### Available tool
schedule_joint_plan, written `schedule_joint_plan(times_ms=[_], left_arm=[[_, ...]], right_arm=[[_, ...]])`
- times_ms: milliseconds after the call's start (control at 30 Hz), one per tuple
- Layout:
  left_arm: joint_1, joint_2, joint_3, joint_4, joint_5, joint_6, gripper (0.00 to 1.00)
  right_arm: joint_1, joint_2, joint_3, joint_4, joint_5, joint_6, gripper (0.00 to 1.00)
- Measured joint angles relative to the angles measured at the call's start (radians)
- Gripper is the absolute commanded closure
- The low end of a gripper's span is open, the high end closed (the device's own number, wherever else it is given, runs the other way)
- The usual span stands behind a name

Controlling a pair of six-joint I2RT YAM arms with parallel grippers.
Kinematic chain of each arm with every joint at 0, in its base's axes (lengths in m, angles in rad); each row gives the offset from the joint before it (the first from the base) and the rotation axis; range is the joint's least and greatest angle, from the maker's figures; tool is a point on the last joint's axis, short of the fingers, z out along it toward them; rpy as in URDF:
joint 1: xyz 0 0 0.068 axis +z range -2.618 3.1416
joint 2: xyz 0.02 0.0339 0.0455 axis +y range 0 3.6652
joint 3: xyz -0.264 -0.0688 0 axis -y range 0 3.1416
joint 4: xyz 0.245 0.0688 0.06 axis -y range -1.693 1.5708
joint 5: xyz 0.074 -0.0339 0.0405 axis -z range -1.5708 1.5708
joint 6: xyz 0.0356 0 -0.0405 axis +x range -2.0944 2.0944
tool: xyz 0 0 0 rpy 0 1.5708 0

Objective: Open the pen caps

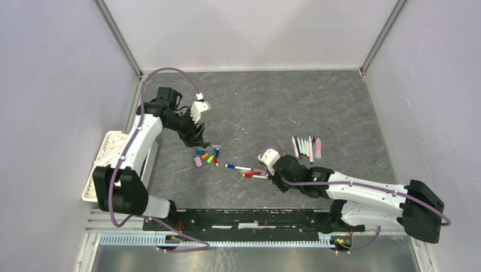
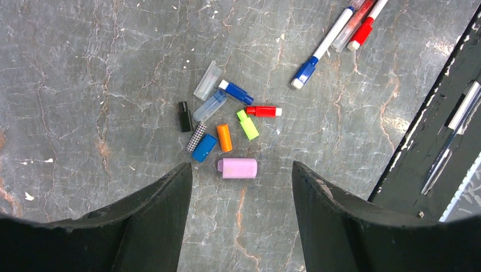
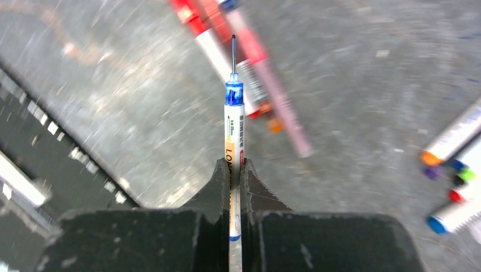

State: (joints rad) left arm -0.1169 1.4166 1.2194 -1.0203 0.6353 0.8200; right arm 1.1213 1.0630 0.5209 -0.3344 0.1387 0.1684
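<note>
Several loose pen caps [image 2: 224, 137] lie clustered on the grey table: lilac [image 2: 238, 168], blue, orange, green, red, black and clear. They also show in the top view [image 1: 207, 156]. My left gripper [image 2: 241, 166] is open and empty, hovering over the lilac cap; in the top view it [image 1: 201, 141] is just behind the cluster. My right gripper [image 3: 235, 167] is shut on a white pen [image 3: 234, 124] whose bare blue tip points away from me. Beyond it lie red and pink pens [image 3: 249, 68]. In the top view the right gripper [image 1: 266, 171] is at these pens [image 1: 245, 170].
A row of several uncapped pens [image 1: 306, 146] lies right of centre and shows at the right edge of the right wrist view [image 3: 454, 170]. A white tray [image 1: 108, 158] sits at the left table edge. The black base rail [image 1: 249, 218] runs along the near edge.
</note>
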Motion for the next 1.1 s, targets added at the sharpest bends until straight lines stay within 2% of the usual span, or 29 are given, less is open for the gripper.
schedule_joint_plan(times_ms=[133,300,633,767,800,833,933,1000,1100], left_arm=[[0.000,0.000,0.001,0.000,0.004,0.000,0.29],[0.000,0.000,0.006,-0.001,0.011,0.000,0.29],[0.004,0.000,0.008,-0.005,0.031,0.000,0.29],[0.004,0.000,0.008,-0.012,0.036,0.000,0.28],[0.004,0.000,0.008,-0.016,0.039,0.000,0.21],[0.004,0.000,0.008,-0.021,0.041,0.000,0.19],[0.003,0.000,0.008,-0.031,0.049,0.001,0.11],[0.004,0.000,0.011,-0.042,0.049,0.001,0.02],[0.004,0.000,0.025,-0.061,0.048,0.000,0.00]], right_arm=[[-0.148,0.026,0.070,-0.008,0.056,0.023,1.00],[-0.307,0.150,0.160,0.011,0.100,0.058,1.00],[-0.468,0.344,0.175,0.094,0.170,0.113,0.99],[-0.489,0.376,0.175,0.116,0.186,0.134,0.78],[-0.489,0.383,0.175,0.119,0.188,0.137,0.71],[-0.490,0.388,0.175,0.122,0.189,0.138,0.66],[-0.494,0.394,0.175,0.129,0.191,0.146,0.59],[-0.496,0.394,0.176,0.132,0.192,0.146,0.54],[-0.496,0.393,0.179,0.127,0.193,0.145,0.53]])
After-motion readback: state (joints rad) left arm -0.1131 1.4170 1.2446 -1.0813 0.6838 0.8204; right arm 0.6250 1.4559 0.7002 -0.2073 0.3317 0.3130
